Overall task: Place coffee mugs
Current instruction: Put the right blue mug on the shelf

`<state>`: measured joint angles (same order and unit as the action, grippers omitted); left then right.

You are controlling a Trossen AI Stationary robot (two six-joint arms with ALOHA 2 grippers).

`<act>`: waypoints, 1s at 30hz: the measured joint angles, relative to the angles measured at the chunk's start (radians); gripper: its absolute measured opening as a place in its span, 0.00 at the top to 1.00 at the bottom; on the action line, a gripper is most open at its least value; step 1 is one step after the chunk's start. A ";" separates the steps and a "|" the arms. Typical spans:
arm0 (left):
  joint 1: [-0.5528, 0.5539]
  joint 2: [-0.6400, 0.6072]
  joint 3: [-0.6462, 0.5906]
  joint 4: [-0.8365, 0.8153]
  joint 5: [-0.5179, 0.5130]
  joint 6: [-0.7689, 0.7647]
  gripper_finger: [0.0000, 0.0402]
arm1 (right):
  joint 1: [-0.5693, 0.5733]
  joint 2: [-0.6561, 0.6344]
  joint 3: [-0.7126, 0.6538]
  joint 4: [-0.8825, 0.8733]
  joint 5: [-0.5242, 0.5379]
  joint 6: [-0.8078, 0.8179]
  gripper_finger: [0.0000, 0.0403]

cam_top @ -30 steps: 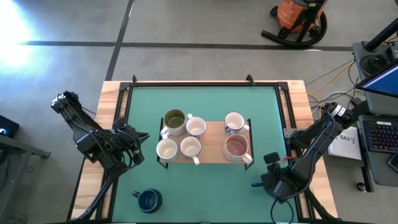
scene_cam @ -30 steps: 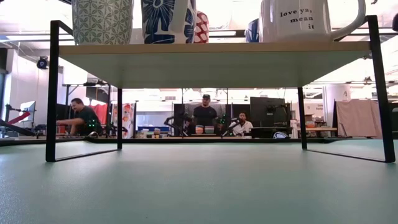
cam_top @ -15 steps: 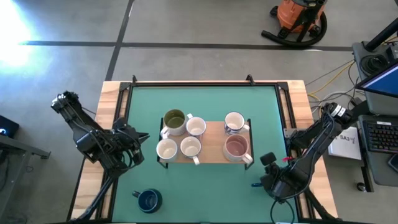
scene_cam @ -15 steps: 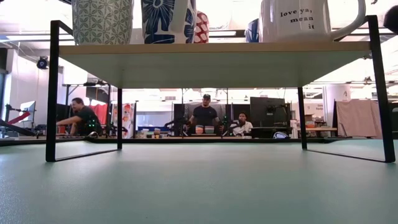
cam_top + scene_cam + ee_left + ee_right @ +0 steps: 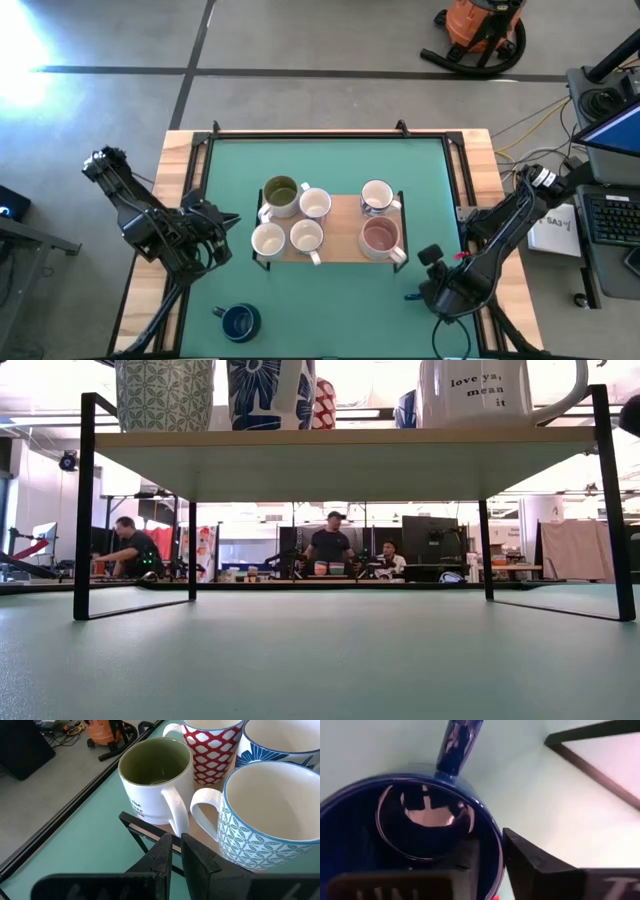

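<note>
near table's right edge, right gripper (image 5: pixel 487 855) pinching navy mug (image 5: pixel 395 825) rim

From above, the right end effector (image 5: pixel 437 297) and its arm cover the dark blue mug (image 5: pixel 395 825) beneath; only its handle tip shows. In the right wrist view that mug is cut off at the picture's edges. At worktop height, the mugs on the raised shelf (image 5: pixel 340 445) are cut off above, showing lower bodies only, and the lettering on the white mug (image 5: pixel 490 390) shows whole. People (image 5: pixel 330 550) far behind are small but can be made out.
</note>
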<state>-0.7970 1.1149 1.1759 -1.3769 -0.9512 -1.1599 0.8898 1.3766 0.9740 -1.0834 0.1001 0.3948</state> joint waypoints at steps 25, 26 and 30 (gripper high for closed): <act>0.000 0.000 0.000 0.000 0.000 0.023 0.94 | 0.000 -0.029 0.000 -0.117 -0.261 1.041 0.96; 0.000 0.000 0.000 0.000 0.000 0.025 0.94 | 0.000 -0.033 0.000 -0.133 -0.257 1.062 0.97; 0.000 0.000 0.000 0.000 0.000 0.026 0.94 | 0.000 -0.068 -0.001 -0.250 -0.252 1.095 0.97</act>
<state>-0.7967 1.1149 1.1755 -1.3766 -0.9512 -1.1339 0.8894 1.3087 0.9735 -1.3333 -0.1517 1.4894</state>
